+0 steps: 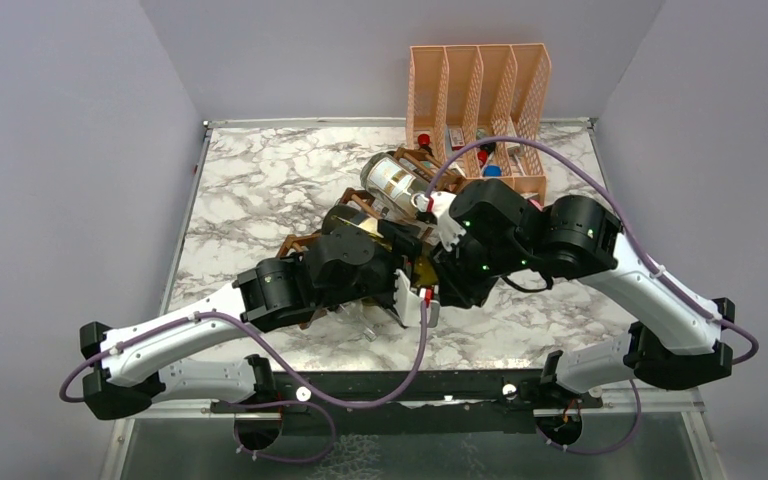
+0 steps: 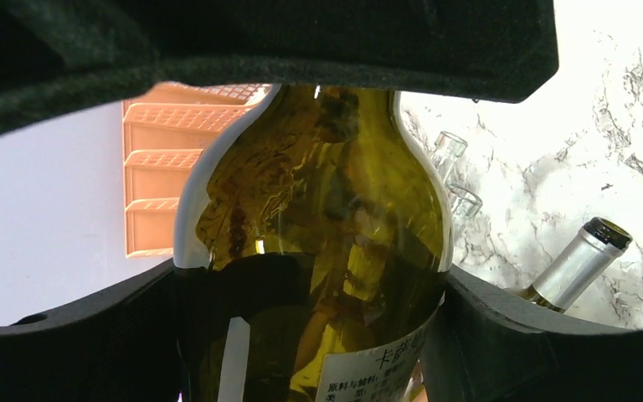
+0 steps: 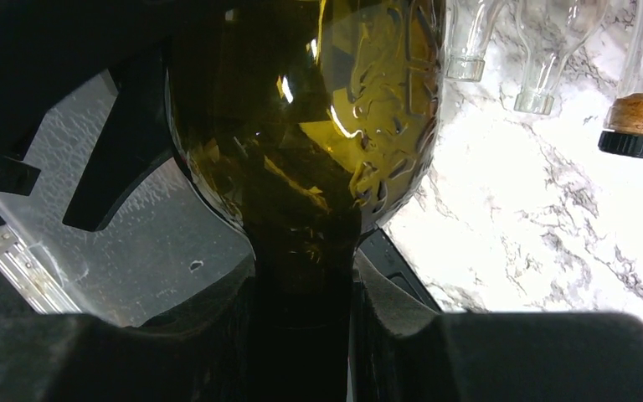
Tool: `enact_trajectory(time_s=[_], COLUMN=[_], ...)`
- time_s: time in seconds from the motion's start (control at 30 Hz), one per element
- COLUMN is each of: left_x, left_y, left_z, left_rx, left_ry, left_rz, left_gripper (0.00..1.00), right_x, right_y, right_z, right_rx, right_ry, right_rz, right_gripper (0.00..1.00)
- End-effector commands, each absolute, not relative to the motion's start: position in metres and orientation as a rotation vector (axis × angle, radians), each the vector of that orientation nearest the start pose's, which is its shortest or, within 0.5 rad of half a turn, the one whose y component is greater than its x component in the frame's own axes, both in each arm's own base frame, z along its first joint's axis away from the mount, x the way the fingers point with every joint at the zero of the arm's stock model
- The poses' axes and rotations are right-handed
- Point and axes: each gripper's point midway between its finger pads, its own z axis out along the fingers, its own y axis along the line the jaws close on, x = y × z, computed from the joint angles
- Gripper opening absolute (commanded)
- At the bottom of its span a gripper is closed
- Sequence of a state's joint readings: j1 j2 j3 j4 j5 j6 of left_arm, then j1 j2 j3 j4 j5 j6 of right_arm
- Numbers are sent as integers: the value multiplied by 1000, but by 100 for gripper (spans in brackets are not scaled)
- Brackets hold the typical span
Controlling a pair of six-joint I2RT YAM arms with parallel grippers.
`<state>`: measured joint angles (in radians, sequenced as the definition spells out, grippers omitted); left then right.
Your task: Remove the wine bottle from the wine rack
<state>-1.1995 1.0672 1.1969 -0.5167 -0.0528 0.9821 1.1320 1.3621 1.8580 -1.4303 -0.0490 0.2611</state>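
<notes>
An olive-green wine bottle (image 2: 318, 218) with a white label fills the left wrist view. My left gripper (image 2: 310, 289) is shut on its wide body, one finger (image 2: 75, 335) on each side. My right gripper (image 3: 306, 289) is opening around the same bottle's dark neck, just below the shoulder (image 3: 318, 126). In the top view both arms meet over the brown wooden wine rack (image 1: 412, 157) at mid-table and hide most of it and the held bottle. A second, labelled bottle (image 1: 395, 183) lies on the rack's far end.
A peach mesh file organiser (image 1: 478, 95) stands at the back right with small capped bottles in front. A silver-necked, black-capped bottle (image 2: 582, 264) and clear glass bottle necks (image 3: 469, 46) lie close by on the marble table (image 1: 250, 190). Grey walls enclose it.
</notes>
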Motion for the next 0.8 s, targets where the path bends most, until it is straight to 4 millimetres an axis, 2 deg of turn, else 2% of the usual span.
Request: enact_trajectory(time_s=[0.0, 0.13, 0.3, 0.5, 0.53, 0.63, 0.7, 0.77], left_x=[172, 176, 182, 196, 200, 208, 212, 216], left_y=[-301, -295, -288, -280, -278, -272, -269, -267], left_z=[356, 364, 372, 390, 396, 410, 419, 426], left_rx=[1550, 1466, 1366, 1189, 1146, 1025, 962, 908], left_ry=[921, 934, 958, 1031, 1050, 1119, 1153, 1180], left_rz=[-83, -72, -63, -53, -56, -68, -76, -82], left_gripper=[22, 0, 0, 0, 0, 0, 0, 0], right_x=[114, 121, 129, 139, 140, 143, 143, 143], right_y=[270, 271, 268, 247, 242, 217, 200, 186], right_z=[365, 383, 404, 450, 459, 487, 503, 511], right_rx=[-992, -944, -874, -699, -665, -526, -440, -391], right_ry=[2157, 2101, 2057, 1913, 1882, 1799, 1736, 1676], right_rz=[714, 723, 712, 742, 754, 766, 786, 801], right_gripper=[39, 63, 76, 86, 87, 98, 100, 100])
